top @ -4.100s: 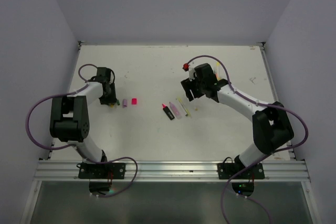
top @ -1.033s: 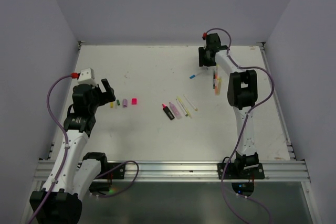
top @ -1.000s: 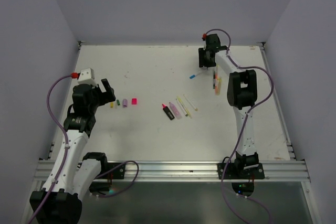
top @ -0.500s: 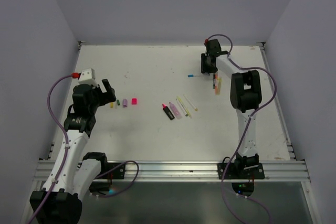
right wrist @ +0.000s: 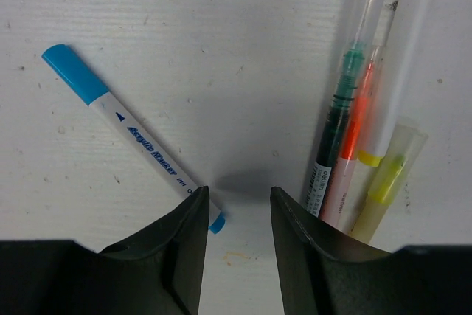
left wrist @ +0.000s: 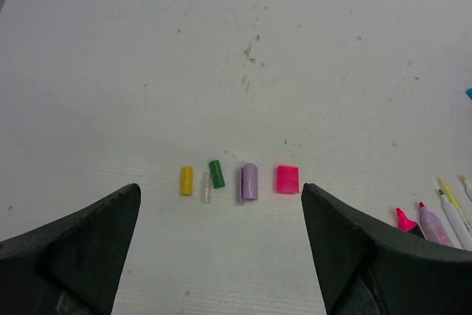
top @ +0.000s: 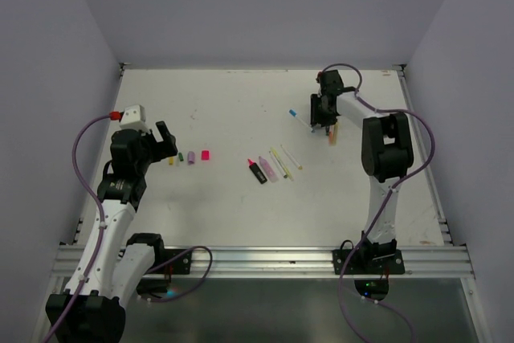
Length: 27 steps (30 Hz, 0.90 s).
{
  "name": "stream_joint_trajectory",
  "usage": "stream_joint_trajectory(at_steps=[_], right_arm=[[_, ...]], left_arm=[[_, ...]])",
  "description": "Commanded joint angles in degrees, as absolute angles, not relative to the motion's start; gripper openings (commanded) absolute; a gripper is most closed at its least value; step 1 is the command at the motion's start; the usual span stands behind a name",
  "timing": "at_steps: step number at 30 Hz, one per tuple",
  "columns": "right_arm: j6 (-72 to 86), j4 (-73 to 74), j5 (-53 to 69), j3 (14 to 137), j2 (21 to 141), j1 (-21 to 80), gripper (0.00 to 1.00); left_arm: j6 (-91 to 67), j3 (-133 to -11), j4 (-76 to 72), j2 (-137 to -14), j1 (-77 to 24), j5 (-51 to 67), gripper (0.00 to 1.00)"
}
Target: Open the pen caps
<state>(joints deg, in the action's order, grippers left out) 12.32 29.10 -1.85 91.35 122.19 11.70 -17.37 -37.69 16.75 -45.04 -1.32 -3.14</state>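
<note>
Pen caps [left wrist: 249,181]: five loose ones in a row on the table [left wrist: 221,49] (yellow, clear, green, lilac, pink), lower middle of the left wrist view, straight ahead of the left gripper [left wrist: 220,208]. Its jaws are wide, nothing between them, held above the table. It looks stationed over the drop-off row so pulled caps collect in one place.

Right gripper [right wrist: 237,208]: jaws narrow, bare table in the gap, gripping nothing. The frame-left finger [right wrist: 184,245] has its tip at the tail end of the blue marker [right wrist: 136,142]; touching or just over it, can't tell. The marker lies diagonal with its blue cap [right wrist: 74,71] on, toward the upper left of frame. Right of the gap are the thin pens [right wrist: 346,108], bundled side by side: green, orange, white, yellow. Clear caps are on, as far as shows. My guess: the gap is set for a thin barrel and the marker is next.

Views: the top cam gives layout only. Left gripper and caps are at left, uncapped pens [top: 259,171] mid-frame, right gripper upper right. Caps-on detail and the finger-to-marker relation show only in the right wrist view. The clear cap resolves only in the left wrist view; on top I count four.
</note>
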Motion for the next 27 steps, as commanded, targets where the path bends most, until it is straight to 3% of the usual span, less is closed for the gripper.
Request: stream_joint_trajectory(at_steps=[1, 9, 27], right_arm=[[10.4, 30.1, -0.4, 92.3, 117.8, 11.8, 0.43], [5.1, 31.6, 5.7, 96.3, 119.8, 12.2, 0.54], [-1.7, 35.9, 2.0, 103.7, 128.6, 16.7, 0.54]], left_arm=[[-16.4, -37.6, 13.6, -44.3, -1.7, -2.1, 0.93], [-16.4, -37.4, 13.6, -44.5, -1.7, -2.3, 0.94], [-16.3, -37.6, 13.3, -44.7, -1.7, -2.1, 0.94]])
